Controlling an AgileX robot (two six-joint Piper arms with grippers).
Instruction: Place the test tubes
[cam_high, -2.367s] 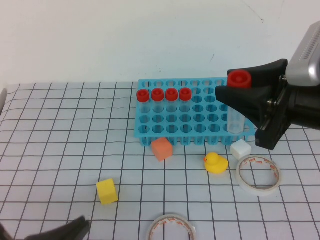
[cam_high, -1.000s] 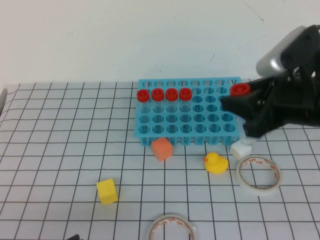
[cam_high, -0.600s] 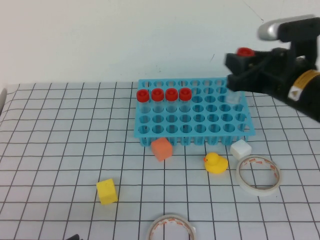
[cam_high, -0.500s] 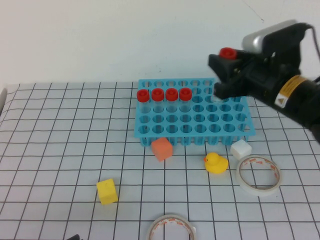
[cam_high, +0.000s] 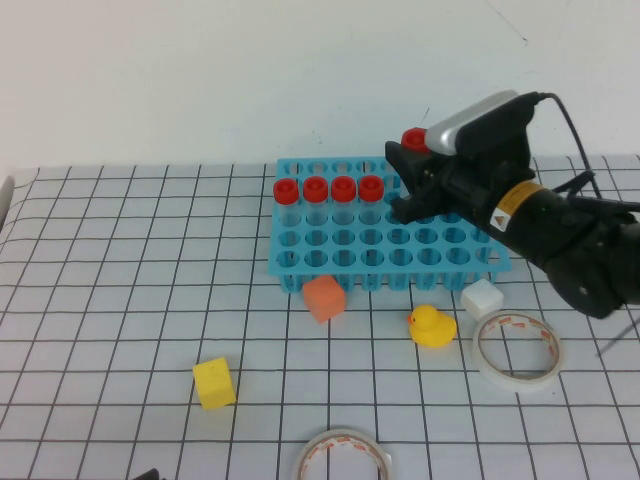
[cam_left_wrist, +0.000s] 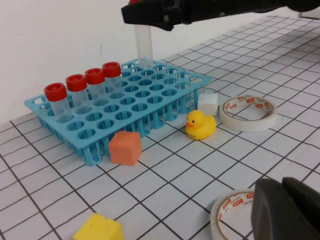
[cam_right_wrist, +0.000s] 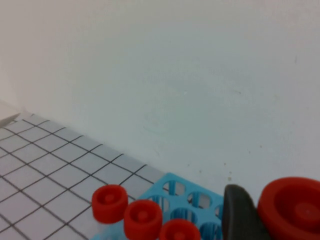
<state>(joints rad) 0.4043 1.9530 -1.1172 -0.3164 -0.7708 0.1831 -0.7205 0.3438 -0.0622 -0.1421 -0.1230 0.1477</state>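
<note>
- One red-capped test tube, held upright in my right claw. The fingers are clamped on its clear body just under the cap.
- Location: raised over the far rows of the blue tube rack, just right of the filled row. Its lower end hangs close above the holes and is not yet seated. Which hole lies under it I cannot tell.
- Change noted: a moment back this tube was held high above the rack's right side. I have since lowered it and carried it left and toward the wall. Judged meaning: the carry is done and lowering remains.
- Four capped tubes, standing side by side in the rack, unmoved throughout. The free hole beside them looks the likely target.
- One left claw, shut and empty, parked low at the near table edge beside a tape roll. It has drawn back almost out of the high view.
- Sundries in front of the rack, all untouched: orange cube, yellow duck, white cube, second tape roll, yellow cube.
</note>
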